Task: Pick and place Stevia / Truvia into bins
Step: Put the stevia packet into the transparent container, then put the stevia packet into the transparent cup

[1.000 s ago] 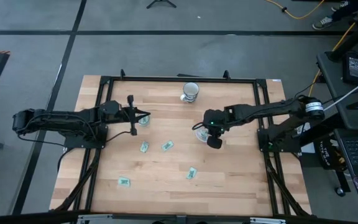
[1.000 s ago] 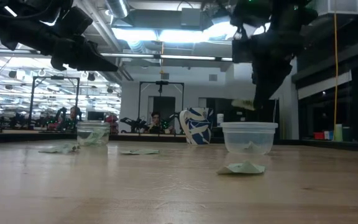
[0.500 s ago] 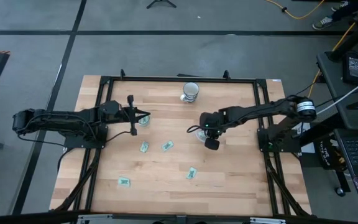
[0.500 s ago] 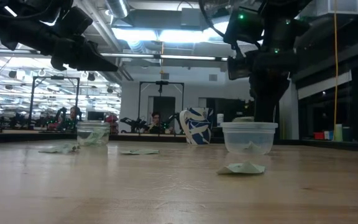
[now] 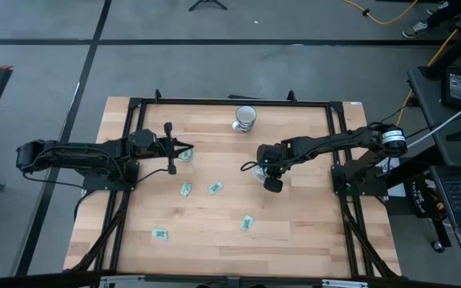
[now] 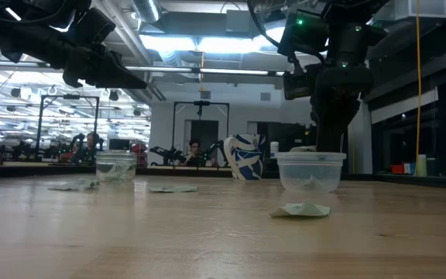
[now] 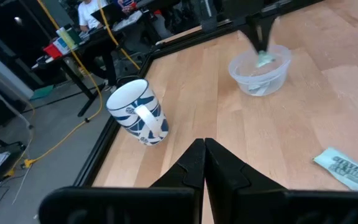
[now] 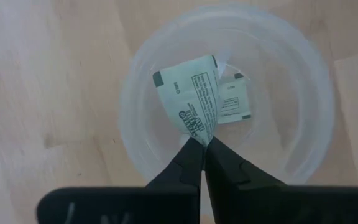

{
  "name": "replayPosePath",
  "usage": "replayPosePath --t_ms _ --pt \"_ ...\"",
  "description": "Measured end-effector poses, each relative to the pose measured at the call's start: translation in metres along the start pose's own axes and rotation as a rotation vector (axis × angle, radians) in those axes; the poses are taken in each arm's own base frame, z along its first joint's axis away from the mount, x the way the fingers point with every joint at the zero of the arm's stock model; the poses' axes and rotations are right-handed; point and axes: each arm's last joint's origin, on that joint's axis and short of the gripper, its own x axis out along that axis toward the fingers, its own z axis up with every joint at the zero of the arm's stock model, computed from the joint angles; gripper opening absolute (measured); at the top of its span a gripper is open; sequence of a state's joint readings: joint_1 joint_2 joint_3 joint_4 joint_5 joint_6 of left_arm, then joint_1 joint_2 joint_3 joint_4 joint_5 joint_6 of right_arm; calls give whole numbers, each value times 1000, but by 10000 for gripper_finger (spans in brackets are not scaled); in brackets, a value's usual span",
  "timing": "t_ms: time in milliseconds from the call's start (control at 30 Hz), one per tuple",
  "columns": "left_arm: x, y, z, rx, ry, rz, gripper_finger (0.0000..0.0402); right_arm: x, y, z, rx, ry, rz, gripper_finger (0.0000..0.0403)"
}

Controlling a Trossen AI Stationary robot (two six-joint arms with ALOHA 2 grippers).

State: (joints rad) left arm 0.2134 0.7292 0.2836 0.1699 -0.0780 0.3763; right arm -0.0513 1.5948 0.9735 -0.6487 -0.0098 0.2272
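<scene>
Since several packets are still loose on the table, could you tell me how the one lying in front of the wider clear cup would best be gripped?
The packet lies nearly flat on the wood, apart from the clear cup, with its middle raised a little. Coming straight down from above and pinching across that raised middle, or one lifted edge, looks best. A sideways approach would probably just push it along the table.

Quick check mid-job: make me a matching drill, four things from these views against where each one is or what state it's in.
Things:
1. right gripper
2. left gripper
3. blue-and-white mug
4. packet nearest the front left corner

States:
A. lying flat on bare wood
B. shut on a packet over the wider clear cup
C. shut, holding nothing, beside the smaller clear cup
D. standing near the far edge

Pairs: 1-B, 2-C, 3-D, 4-A
</scene>
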Motion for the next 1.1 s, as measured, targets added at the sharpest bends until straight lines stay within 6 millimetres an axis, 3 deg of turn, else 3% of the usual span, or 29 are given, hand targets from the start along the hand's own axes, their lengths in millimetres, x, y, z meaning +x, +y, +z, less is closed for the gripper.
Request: replayPosePath --t_ms 400,533,633,800,1000,1100 --pt "0 -1 0 1 -16 -42 6 0 -9 2 27 -9 -55 91" --pt "0 -1 0 1 -16 -42 6 -11 -9 5 4 39 -51 98" --pt "0 -1 0 1 -16 -42 6 -26 -6 17 -37 22 -52 93" --pt "0 -1 1 -70 -19 -43 6 -43 -2 34 -247 -63 -45 71" --pt "0 -1 1 -93 -21 -43 6 -45 -9 36 -340 -175 -57 14" --pt "0 -1 1 -93 -18 -44 6 -51 -15 31 -319 -246 -62 7"
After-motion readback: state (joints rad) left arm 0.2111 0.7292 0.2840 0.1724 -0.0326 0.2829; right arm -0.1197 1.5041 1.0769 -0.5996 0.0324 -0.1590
